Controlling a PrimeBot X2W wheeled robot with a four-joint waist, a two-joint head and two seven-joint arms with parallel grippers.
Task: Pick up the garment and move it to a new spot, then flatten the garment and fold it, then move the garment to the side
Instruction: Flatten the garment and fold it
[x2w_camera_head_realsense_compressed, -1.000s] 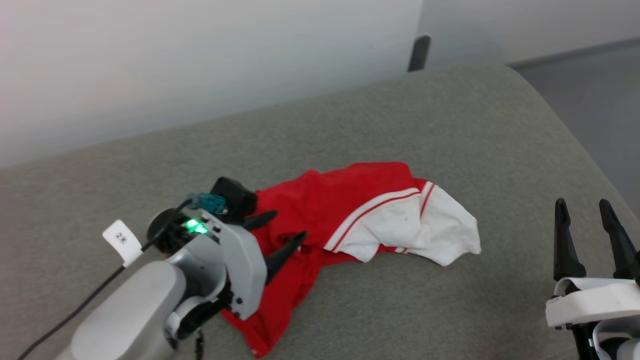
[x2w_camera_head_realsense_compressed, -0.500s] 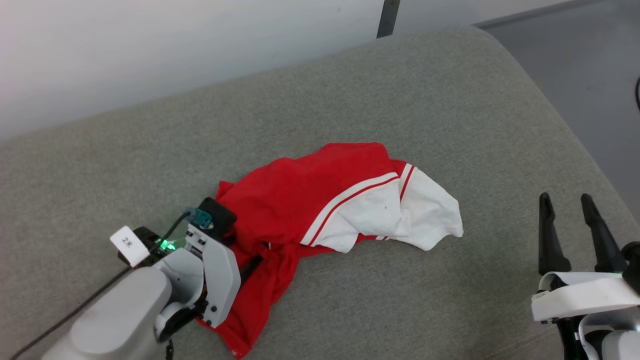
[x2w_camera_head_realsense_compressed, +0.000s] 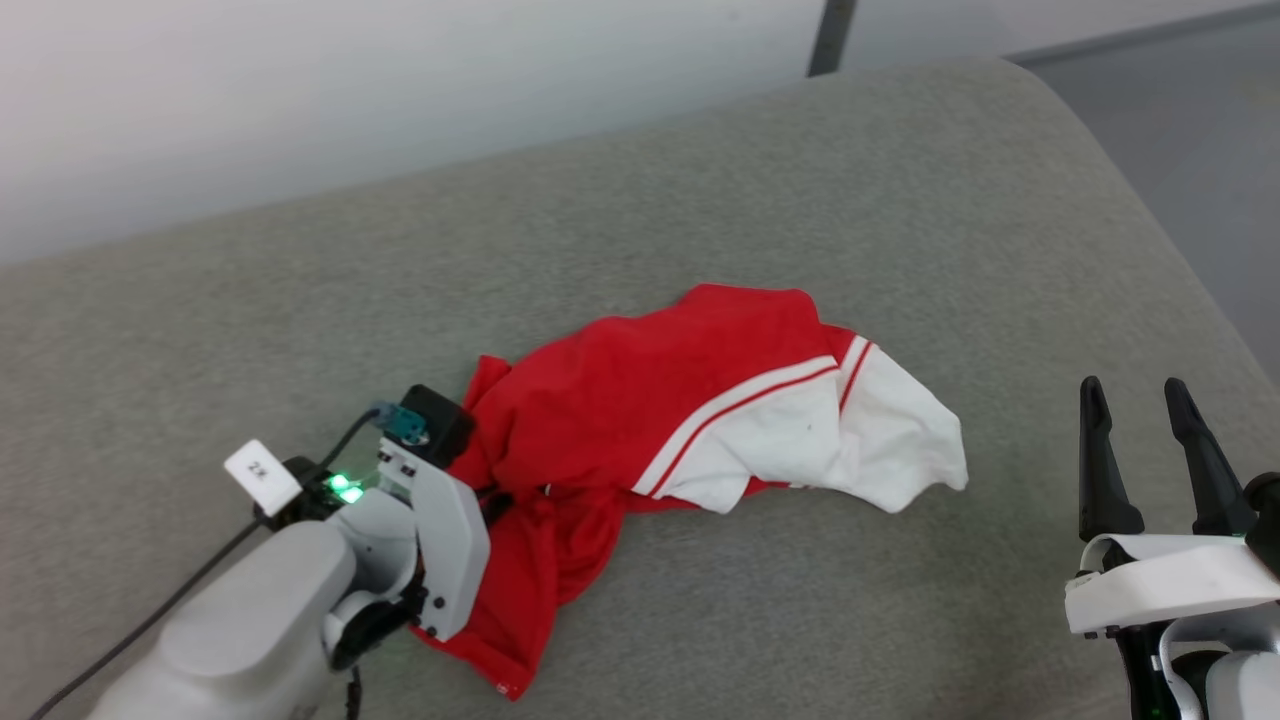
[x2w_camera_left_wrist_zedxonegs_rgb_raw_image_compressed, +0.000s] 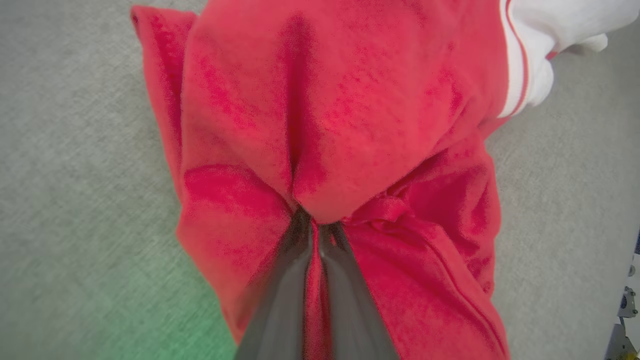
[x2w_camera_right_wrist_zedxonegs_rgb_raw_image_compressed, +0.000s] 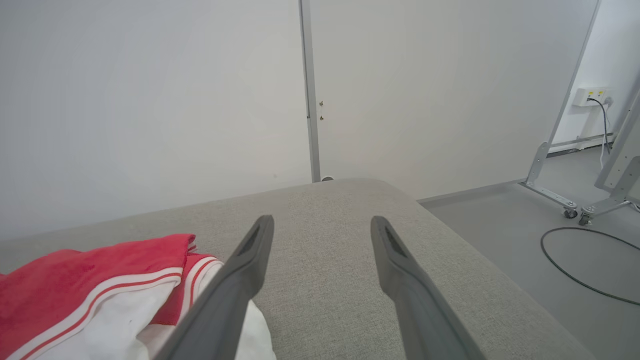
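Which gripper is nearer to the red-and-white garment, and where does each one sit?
Left. The left gripper is shut on red folds at the left end of the garment. The right gripper stands open, clear of the garment, off to its right.

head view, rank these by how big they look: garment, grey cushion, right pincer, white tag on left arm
1. grey cushion
2. garment
3. right pincer, though being near the camera makes it look bigger
4. white tag
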